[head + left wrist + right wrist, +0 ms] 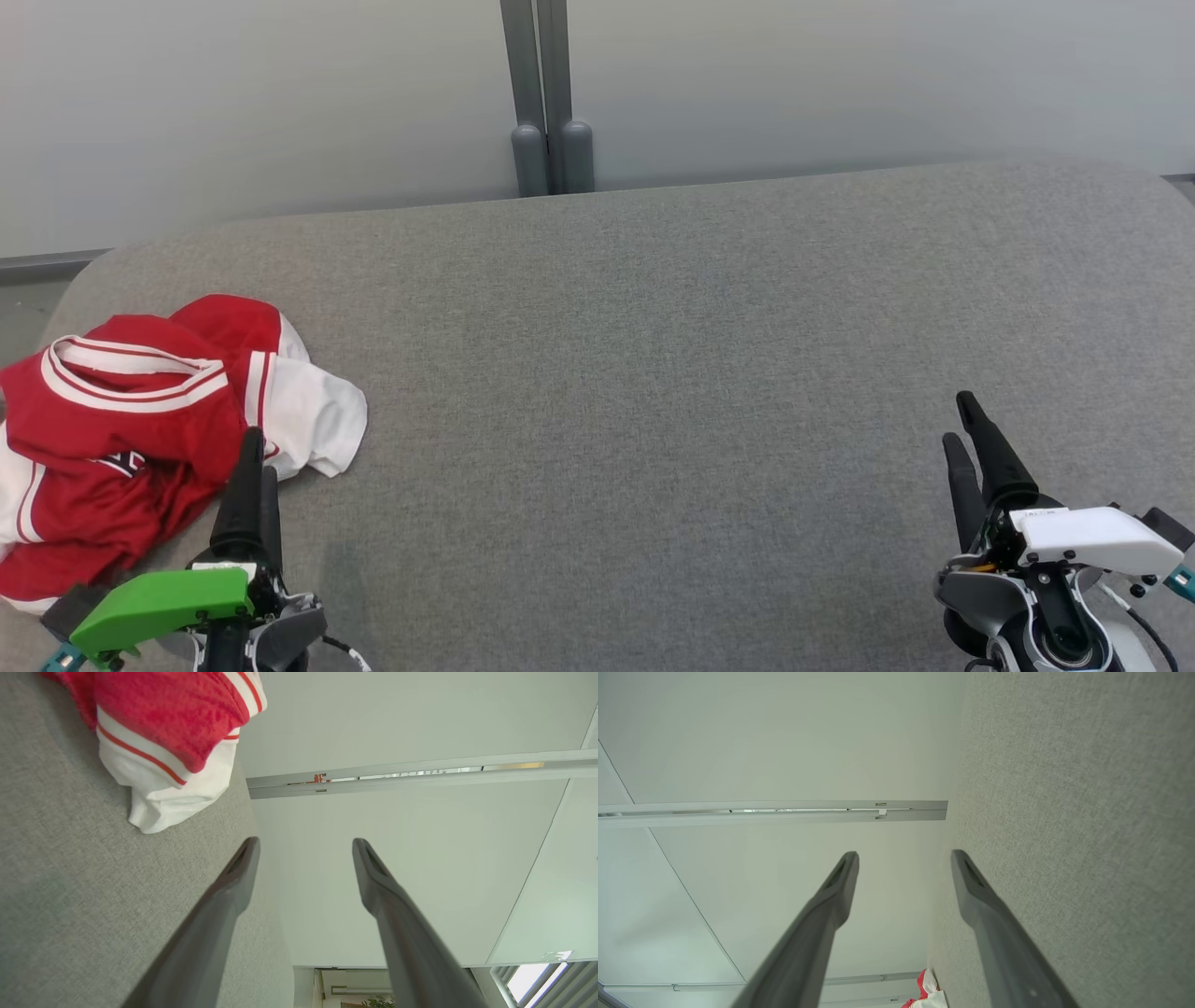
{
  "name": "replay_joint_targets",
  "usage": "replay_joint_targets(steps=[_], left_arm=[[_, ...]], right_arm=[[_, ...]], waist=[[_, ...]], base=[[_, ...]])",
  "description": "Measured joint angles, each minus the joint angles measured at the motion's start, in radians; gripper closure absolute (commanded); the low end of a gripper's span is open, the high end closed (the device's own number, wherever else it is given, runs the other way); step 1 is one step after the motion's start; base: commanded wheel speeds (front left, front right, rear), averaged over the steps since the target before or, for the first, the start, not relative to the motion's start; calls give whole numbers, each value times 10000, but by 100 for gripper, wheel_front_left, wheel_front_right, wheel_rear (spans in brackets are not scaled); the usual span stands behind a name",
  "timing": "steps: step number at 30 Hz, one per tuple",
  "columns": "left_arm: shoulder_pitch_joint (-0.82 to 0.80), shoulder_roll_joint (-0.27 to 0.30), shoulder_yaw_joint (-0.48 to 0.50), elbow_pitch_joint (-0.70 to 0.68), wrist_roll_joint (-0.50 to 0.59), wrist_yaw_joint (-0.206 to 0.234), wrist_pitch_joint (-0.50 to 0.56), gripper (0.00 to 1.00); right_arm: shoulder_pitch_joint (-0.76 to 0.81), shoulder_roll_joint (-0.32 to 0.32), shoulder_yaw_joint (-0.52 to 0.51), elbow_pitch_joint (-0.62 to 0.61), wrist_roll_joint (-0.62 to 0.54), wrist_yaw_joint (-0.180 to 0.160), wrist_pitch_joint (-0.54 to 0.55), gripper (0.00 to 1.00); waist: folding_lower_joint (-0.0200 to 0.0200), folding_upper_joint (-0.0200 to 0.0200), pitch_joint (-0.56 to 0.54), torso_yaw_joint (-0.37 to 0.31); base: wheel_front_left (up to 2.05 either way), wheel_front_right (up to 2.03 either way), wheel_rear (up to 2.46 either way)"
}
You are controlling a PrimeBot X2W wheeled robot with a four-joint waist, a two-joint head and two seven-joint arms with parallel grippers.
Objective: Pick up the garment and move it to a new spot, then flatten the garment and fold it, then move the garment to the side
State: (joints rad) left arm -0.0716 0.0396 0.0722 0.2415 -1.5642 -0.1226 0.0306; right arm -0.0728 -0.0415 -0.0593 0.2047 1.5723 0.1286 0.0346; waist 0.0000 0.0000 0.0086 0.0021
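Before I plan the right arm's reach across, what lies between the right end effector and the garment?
The stretch is bare: in the head view, plain grey surface runs from the right end effector to the garment.

Logged one garment [131, 420]: red jersey-type top with white-and-red striped trim at the neckline and a white sleeve banded in red. Lies crumpled in a loose heap, neither flattened nor folded. Rests at the left end of the grey fabric-covered table [653, 373], near the back-left corner, partly cut off by the left edge of the head view. Neckline opening turned upward. White sleeve spilling out to the right of the heap, lying on the surface. Dark marking on the red front, unreadable. Same garment [173, 723] in left wrist view: red bunch over a white sleeve end.
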Motion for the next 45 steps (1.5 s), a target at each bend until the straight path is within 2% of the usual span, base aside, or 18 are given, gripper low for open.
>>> replay_joint_targets(steps=[8, 21, 36, 45], left_arm=[[-49, 4, -94, -416, 915, 67, -328, 0], [-111, 13, -416, -915, 3407, 403, -819, 0], [-125, 25, -861, -1331, 7580, 995, -1304, 0], [-125, 35, -1129, -1066, 9175, 1145, -1555, 0]], right_arm=[[-40, -104, 228, -401, -719, 2, -368, 0], [-102, -301, 600, -809, -2692, 2, -830, 0], [-148, -660, 1162, -963, -6015, 2, -1336, 0], [-237, -721, 1248, -917, -8025, 2, -1590, 0]], waist=[[0, 0, 16, -8], [0, 0, 60, -12], [0, 0, 149, -24], [0, 0, 169, -33]], base=[[0, 0, 0], [0, 0, 0], [0, 0, 0], [0, 0, 0]])
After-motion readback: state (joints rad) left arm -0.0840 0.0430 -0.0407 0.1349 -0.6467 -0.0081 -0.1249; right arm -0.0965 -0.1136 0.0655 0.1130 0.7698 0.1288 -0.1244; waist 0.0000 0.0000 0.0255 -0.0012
